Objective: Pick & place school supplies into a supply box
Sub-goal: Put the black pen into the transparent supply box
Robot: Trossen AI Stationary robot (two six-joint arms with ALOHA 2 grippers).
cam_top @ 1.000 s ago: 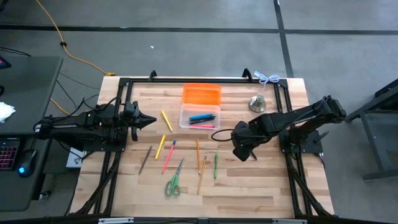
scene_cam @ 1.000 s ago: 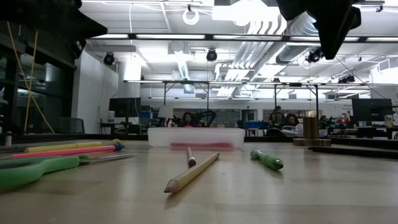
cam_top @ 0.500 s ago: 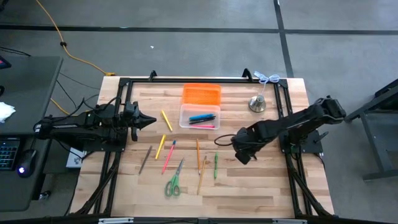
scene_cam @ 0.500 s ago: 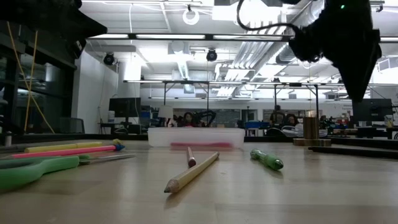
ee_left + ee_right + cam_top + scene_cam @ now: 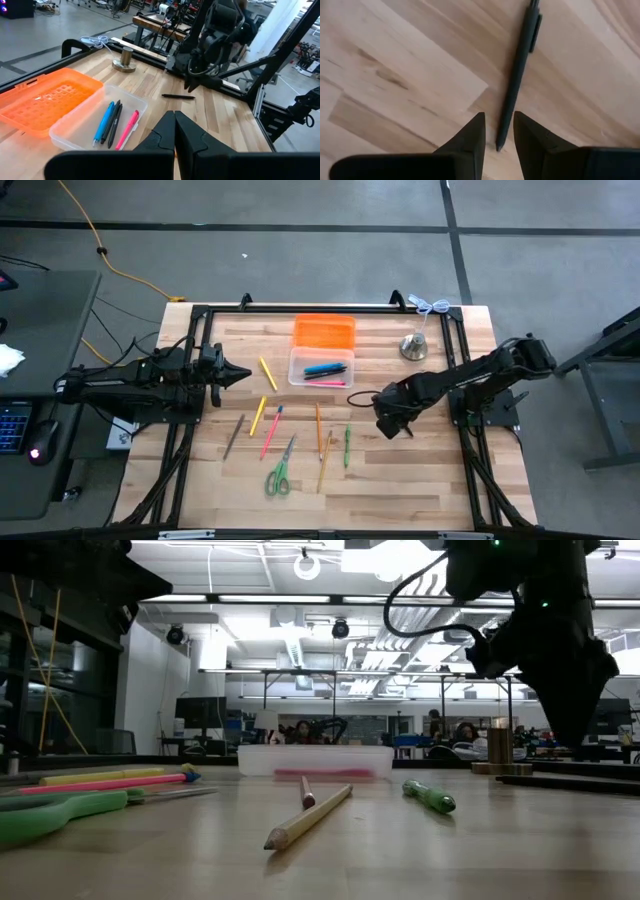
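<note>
Wooden planks make up the tabletop [image 5: 420, 470], framed by a black rail. Near its far edge sits the box [image 5: 320, 368], clear plastic with its orange lid [image 5: 324, 332] folded open behind it; inside lie a blue pen [image 5: 325, 367], two dark pens and a pink pen [image 5: 127, 129], side by side.

Right of the box, the right tool [image 5: 392, 427] hangs low over the tabletop. Its wrist view shows the two fingers [image 5: 470, 135] parted a little, straddling the tip of a black pen [image 5: 517, 72] that lies flat on the wood; whether they touch it cannot be told. In the left wrist view the same black pen [image 5: 178, 96] lies on the tabletop under that tool.

The left tool [image 5: 243, 374] waits at the tabletop's left side, pointing toward the box, its fingers pressed together and empty.

Loose supplies lie in front of the box: a yellow pencil [image 5: 267, 372] just left of it, another yellow one [image 5: 258, 416], a pink marker [image 5: 271, 430], a dark pencil [image 5: 234, 436], green scissors [image 5: 279, 472], an orange pencil [image 5: 318, 428], a wooden pencil [image 5: 324, 462] and a green pen [image 5: 347, 446].

A silvery bell [image 5: 414, 346] stands near the far right corner, beside a coil of white cord [image 5: 430, 306].
</note>
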